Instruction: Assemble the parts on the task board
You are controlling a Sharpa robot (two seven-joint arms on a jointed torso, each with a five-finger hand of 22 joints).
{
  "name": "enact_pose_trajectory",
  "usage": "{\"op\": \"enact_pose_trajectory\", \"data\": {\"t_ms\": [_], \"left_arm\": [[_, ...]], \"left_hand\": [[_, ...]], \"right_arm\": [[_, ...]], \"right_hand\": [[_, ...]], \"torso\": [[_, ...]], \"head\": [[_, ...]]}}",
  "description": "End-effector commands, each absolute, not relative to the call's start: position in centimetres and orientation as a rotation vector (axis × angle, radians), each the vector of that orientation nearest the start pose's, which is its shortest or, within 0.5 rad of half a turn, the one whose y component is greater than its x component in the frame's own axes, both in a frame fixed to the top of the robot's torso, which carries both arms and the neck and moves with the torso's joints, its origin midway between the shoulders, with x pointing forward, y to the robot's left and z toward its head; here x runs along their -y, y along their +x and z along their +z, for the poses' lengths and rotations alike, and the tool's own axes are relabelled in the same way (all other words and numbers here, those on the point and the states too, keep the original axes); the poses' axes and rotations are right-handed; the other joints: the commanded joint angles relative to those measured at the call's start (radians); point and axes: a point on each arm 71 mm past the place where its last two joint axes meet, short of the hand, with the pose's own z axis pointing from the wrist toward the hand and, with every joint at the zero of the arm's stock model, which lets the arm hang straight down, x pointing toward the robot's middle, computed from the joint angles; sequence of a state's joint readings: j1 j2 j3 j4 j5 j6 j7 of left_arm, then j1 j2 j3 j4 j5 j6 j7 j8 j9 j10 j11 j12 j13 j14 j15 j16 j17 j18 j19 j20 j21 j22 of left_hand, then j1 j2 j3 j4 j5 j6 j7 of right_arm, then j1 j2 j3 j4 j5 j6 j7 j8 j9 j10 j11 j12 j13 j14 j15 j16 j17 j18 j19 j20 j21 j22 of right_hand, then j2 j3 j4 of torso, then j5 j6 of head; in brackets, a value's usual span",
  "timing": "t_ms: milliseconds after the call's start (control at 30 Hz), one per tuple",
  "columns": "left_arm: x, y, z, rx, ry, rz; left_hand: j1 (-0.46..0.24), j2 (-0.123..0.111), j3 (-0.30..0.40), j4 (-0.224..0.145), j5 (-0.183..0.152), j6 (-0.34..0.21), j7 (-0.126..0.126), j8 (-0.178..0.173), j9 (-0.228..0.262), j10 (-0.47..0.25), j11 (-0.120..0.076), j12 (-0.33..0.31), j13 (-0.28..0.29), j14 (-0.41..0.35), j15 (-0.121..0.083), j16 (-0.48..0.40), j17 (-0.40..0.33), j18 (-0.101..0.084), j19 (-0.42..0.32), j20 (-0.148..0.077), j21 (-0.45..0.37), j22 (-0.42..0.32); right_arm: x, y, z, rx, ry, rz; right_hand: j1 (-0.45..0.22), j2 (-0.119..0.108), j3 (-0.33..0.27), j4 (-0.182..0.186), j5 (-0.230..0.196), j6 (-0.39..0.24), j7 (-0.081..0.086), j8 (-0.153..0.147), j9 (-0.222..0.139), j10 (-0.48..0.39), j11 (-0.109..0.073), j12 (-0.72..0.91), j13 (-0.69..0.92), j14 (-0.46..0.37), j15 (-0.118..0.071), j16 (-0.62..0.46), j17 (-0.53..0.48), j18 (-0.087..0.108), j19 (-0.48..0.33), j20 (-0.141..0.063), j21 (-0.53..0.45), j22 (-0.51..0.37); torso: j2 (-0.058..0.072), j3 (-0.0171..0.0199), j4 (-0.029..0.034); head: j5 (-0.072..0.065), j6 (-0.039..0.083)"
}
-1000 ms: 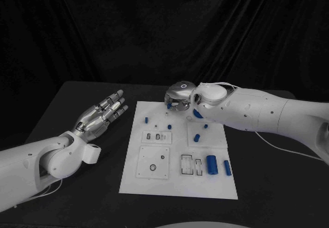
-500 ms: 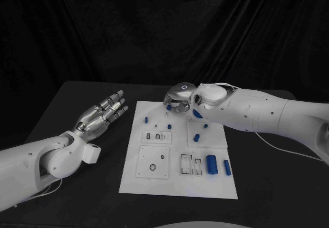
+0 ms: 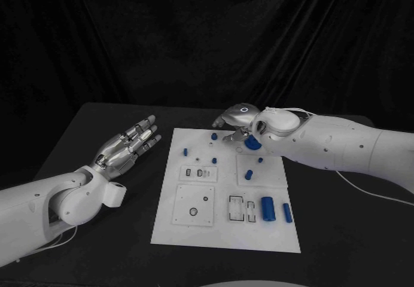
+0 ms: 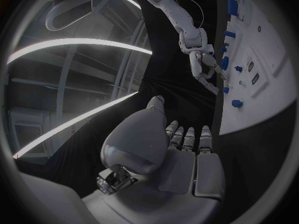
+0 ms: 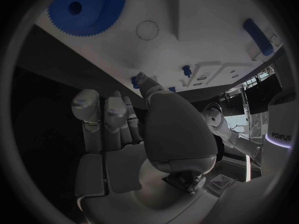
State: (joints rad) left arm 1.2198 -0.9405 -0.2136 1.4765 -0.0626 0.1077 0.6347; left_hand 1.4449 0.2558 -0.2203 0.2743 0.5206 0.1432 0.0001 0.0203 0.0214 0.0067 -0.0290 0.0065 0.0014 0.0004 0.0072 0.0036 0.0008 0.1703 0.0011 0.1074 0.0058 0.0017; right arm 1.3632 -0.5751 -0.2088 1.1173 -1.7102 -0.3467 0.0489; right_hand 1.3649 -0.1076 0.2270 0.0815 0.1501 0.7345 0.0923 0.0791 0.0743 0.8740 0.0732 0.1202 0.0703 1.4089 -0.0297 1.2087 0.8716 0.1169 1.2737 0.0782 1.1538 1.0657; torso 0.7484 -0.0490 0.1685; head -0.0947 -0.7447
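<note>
- Right hand (image 3: 236, 119) sits over the far edge of the task board (image 3: 226, 230), fingers curled in and pointing down. I can't spot anything held in it; in the right wrist view the fingers (image 5: 112, 112) look bunched with nothing between them.
- A second ago that hand was a bit further left, over the small blue peg (image 3: 214, 136) near the far edge. Now it has slid right and that peg is out in the open.
- Just under the right wrist there's a blue gear (image 3: 252, 143), partly covered by the arm in the head view. The right wrist view shows its toothed rim and centre hole (image 5: 87, 7) much better.
- Left hand (image 3: 129, 143) hangs flat and spread wide, holding nothing, over the black desk (image 3: 103, 233) beside the board's left edge. It hasn't budged from earlier.
- Rest of the parts are on the board: another peg (image 3: 183, 150) on the left, two blue cylinders (image 3: 267, 207) near the right edge, smaller blue bits (image 3: 248, 174) mid-board.
- The tiny pieces in the recessed slots (image 3: 198, 172) are too small to make out.
</note>
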Motion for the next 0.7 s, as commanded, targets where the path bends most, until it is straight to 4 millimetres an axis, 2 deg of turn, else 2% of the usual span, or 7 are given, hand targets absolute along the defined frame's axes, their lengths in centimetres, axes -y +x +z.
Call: {"op": "enact_pose_trajectory", "data": {"t_ms": [33,300,400,467,500,567,700], "left_arm": [[-25.5,46.1,-21.2,-1.487,-0.918,-1.866],[-25.6,46.0,-21.2,-1.484,-0.918,-1.864],[-25.5,46.1,-21.2,-1.486,-0.918,-1.868],[-25.5,46.1,-21.2,-1.488,-0.918,-1.869],[-25.5,46.1,-21.3,-1.489,-0.918,-1.87],[-25.5,46.1,-21.3,-1.491,-0.919,-1.87],[-25.5,46.1,-21.3,-1.492,-0.919,-1.871]], "left_hand": [[0.012,-0.001,0.005,-0.001,0.005,0.005,-0.001,0.005,0.002,-0.005,0.002,-0.005,0.0,0.0,0.008,-0.004,-0.001,-0.001,-0.001,0.007,-0.006,-0.002],[0.014,-0.002,0.006,-0.003,0.009,0.006,-0.001,0.005,0.002,-0.004,0.002,-0.005,0.0,0.0,0.01,-0.004,-0.001,-0.001,-0.001,0.01,-0.006,-0.002],[0.014,-0.002,0.006,-0.003,0.009,0.006,-0.001,0.005,0.002,-0.004,0.002,-0.005,0.0,0.0,0.01,-0.004,-0.001,-0.001,-0.001,0.01,-0.006,-0.002],[0.014,-0.002,0.006,-0.003,0.011,0.006,0.0,0.005,0.002,-0.004,0.002,-0.005,0.0,0.0,0.011,-0.004,-0.001,-0.001,-0.001,0.011,-0.006,-0.002],[0.015,0.0,0.008,-0.004,0.012,0.006,0.0,0.005,0.002,-0.004,0.002,-0.005,0.0,0.0,0.015,-0.004,-0.001,-0.001,-0.001,0.014,-0.006,-0.002],[0.015,0.0,0.008,-0.004,0.012,0.006,0.0,0.005,0.002,-0.004,0.002,-0.005,0.0,0.0,0.015,-0.004,-0.001,-0.001,-0.001,0.014,-0.006,-0.002],[0.015,0.001,0.009,-0.004,0.013,0.005,-0.001,0.005,0.002,-0.004,0.001,-0.005,0.0,0.0,0.018,-0.004,-0.001,-0.001,-0.001,0.016,-0.006,-0.002]], "right_arm": [[17.9,55.3,-15.0,-1.406,-0.549,0.441],[21.8,53.4,-13.4,-1.447,-0.5,0.402],[22.8,53.0,-13.2,-1.456,-0.487,0.389],[23.6,52.9,-13.3,-1.468,-0.477,0.376],[23.9,52.8,-13.4,-1.475,-0.472,0.369],[24.7,52.7,-13.8,-1.5,-0.46,0.348],[25.6,52.7,-14.4,-1.544,-0.44,0.314]], "right_hand": [[-0.012,0.006,-0.014,0.007,-0.014,0.043,0.013,0.01,0.003,0.025,0.0,0.02,0.001,0.004,-0.004,0.007,0.004,0.007,0.007,-0.003,0.003,0.005],[-0.016,0.02,-0.024,0.023,-0.024,0.07,0.018,0.011,0.001,0.153,-0.011,0.121,0.033,-0.001,-0.011,0.0,-0.006,0.008,0.003,-0.008,-0.009,0.006],[-0.009,0.009,-0.039,0.024,-0.026,0.102,0.01,0.015,0.002,0.214,-0.032,0.29,0.141,-0.001,-0.039,-0.002,-0.007,0.005,0.005,-0.024,-0.013,0.015],[-0.004,0.012,-0.048,0.021,-0.026,0.113,0.009,0.013,0.002,0.22,-0.05,0.444,0.253,-0.005,-0.036,-0.009,-0.015,0.009,0.0,-0.032,-0.023,0.012],[-0.005,0.014,-0.063,0.025,-0.03,0.134,-0.004,0.012,0.003,0.091,-0.049,0.753,0.514,-0.025,-0.051,-0.038,-0.053,0.002,-0.017,-0.029,-0.056,-0.004],[-0.017,0.015,-0.074,0.043,-0.033,0.138,0.005,0.005,0.003,0.266,-0.064,1.157,1.005,-0.034,-0.043,-0.046,-0.059,0.019,-0.043,-0.028,-0.115,-0.046],[-0.081,0.012,-0.104,0.097,-0.05,0.161,-0.001,0.008,0.014,0.652,-0.067,1.434,1.461,0.082,-0.026,0.23,0.425,-0.007,0.036,-0.023,0.012,0.099]], "torso": [[0.001,0.0004,0.0],[0.0,-0.0013,-0.0024],[0.001,-0.0016,-0.0044],[0.001,-0.0015,-0.0032],[0.001,-0.0019,-0.004],[0.0,-0.0021,-0.0031],[0.001,-0.0005,-0.0036]], "head": [[-0.001,0.006],[-0.004,0.015],[-0.005,0.017],[-0.009,0.016],[-0.009,0.018],[-0.011,0.019],[-0.008,0.016]]}}
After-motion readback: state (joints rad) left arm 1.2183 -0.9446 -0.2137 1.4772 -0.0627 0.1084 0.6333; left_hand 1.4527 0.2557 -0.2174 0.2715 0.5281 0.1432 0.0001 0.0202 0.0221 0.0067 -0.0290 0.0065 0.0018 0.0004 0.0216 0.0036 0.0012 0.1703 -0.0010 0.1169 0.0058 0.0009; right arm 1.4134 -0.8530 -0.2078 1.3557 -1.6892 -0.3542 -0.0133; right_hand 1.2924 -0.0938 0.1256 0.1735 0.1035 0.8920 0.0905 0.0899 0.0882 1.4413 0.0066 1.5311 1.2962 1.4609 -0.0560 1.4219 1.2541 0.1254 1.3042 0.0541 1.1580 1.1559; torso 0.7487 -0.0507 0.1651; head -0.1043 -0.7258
